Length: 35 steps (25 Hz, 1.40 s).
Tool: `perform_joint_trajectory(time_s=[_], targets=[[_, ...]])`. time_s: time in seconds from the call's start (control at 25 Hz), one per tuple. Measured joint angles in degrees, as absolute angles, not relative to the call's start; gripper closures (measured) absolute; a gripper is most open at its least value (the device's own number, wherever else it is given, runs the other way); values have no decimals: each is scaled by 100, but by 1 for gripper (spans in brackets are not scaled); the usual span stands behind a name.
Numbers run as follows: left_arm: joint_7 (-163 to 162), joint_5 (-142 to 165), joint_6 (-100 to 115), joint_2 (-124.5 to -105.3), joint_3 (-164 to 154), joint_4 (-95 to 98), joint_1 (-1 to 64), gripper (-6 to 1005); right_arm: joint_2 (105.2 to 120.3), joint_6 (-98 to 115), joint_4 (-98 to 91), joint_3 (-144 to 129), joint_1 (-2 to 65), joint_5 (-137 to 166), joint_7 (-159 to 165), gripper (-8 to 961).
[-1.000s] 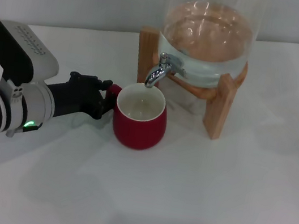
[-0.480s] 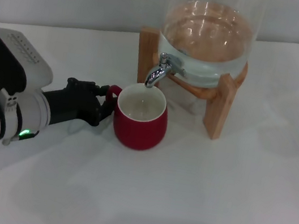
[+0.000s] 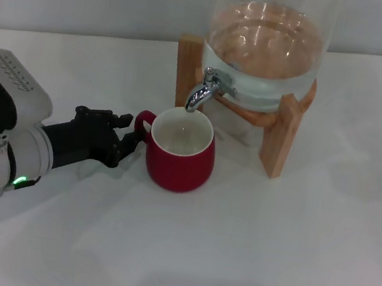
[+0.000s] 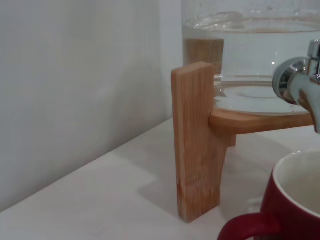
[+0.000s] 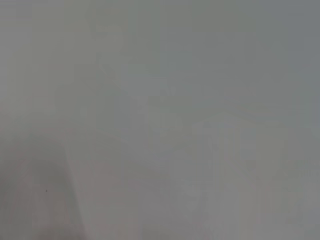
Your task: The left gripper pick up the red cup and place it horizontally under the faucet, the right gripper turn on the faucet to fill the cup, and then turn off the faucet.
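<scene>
The red cup (image 3: 177, 159) stands upright on the white table, its cream inside directly under the spout of the chrome faucet (image 3: 203, 90). Its handle points toward my left gripper (image 3: 127, 136), which lies low on the table just left of the handle, open, one finger still at the cup's handle. The left wrist view shows the cup's rim and handle (image 4: 290, 210) close by and the faucet (image 4: 302, 85) above it. No water runs from the spout. The right gripper is out of view; the right wrist view shows only plain grey.
The glass water dispenser (image 3: 266, 45) holds water and sits on a wooden stand (image 3: 280, 136) behind the cup. One stand leg (image 4: 197, 145) rises beside the cup. A grey wall runs behind the white table (image 3: 267, 258).
My left arm has drawn back to the left, and one finger has come off the cup's handle. The cup stays put under the spout.
</scene>
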<state>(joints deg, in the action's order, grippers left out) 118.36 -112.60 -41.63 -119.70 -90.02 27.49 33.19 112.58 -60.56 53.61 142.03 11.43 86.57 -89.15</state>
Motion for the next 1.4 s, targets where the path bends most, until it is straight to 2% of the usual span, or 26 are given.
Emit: perform_joint_trajectory(time_s=[0.36, 0.64, 0.68, 0.76, 0.96, 1.28, 1.4], targets=[[11717, -11236, -4161, -11942, -9062, 3318, 2809, 581, 11258, -6056, 5354, 14202, 1128, 8657, -8910, 225], [11446, -11034, -4243, -11923, -9065, 4690, 1720, 564, 11244, -6069, 5296, 14263, 1123, 8657, -8902, 225], [11446, -11034, -4243, -11923, -9065, 4690, 1720, 561, 11241, -6071, 5293, 14265, 1121, 8657, -8902, 225], [11430, -11072, -4280, -11923, -9024, 5431, 1011, 556, 11235, -6073, 5287, 14269, 1095, 8657, -8902, 225], [11446, -11403, -4293, -11925, -8997, 6176, 354, 544, 11219, -6073, 5283, 14274, 1027, 8603, -8901, 224], [11512, -12056, -4307, -11931, -8720, 6526, 59, 525, 11200, -6443, 5341, 14273, 911, 8597, -8903, 224], [11476, -12157, -4338, -11922, -8601, 6530, 83, 424, 11189, -6628, 5414, 14273, 825, 8595, -8913, 224]])
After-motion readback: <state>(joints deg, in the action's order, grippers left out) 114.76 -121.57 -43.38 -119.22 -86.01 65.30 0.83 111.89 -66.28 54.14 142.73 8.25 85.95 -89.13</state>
